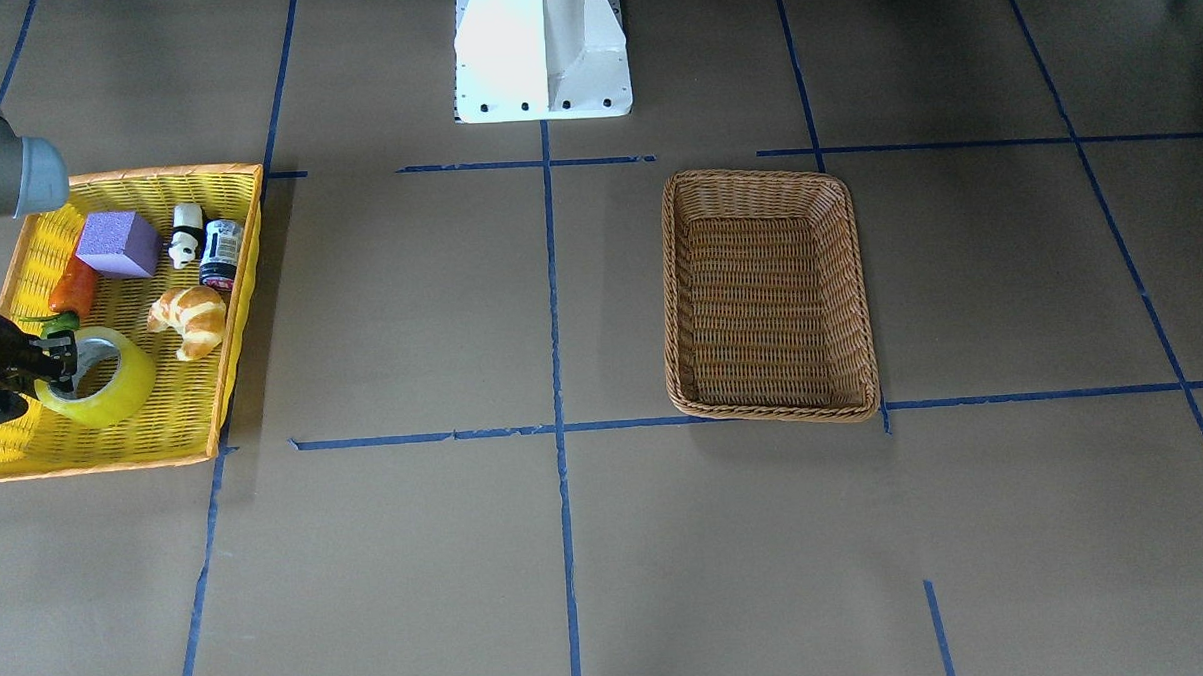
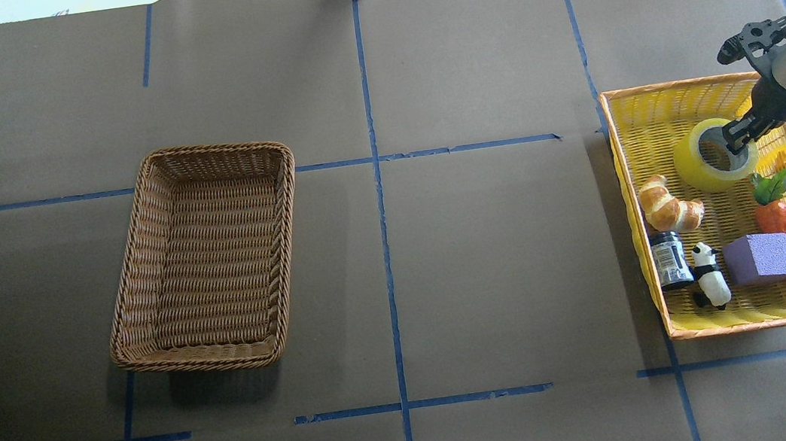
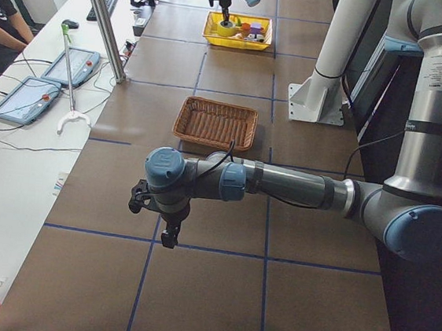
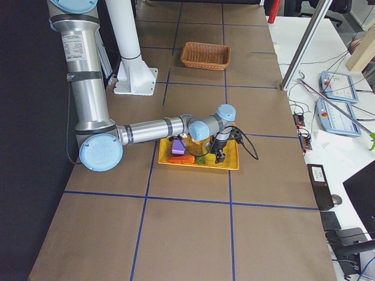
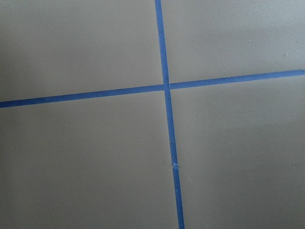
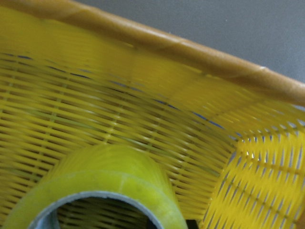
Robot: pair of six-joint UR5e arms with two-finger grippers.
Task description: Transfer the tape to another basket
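The tape (image 2: 699, 169) is a yellow-green roll lying in the yellow orange-rimmed basket (image 2: 671, 87), near its far end. My right gripper (image 2: 735, 136) is down on it, one finger inside the core and one outside the wall, closing on that wall. It also shows in the front view, the gripper (image 1: 60, 359) at the tape (image 1: 123, 385). The right wrist view shows the roll (image 6: 109, 176) close below. The brown wicker basket (image 2: 217, 150) stands empty on the other side. My left gripper (image 3: 168, 237) hangs over bare table; I cannot tell if it is open.
The yellow basket also holds a croissant (image 2: 668, 207), a dark jar (image 2: 669, 260), a panda figure (image 2: 710, 274), a purple block (image 2: 761, 258) and a carrot (image 2: 776, 219). The robot's white base (image 1: 541, 50) stands at the table's edge. Blue tape lines cross the table.
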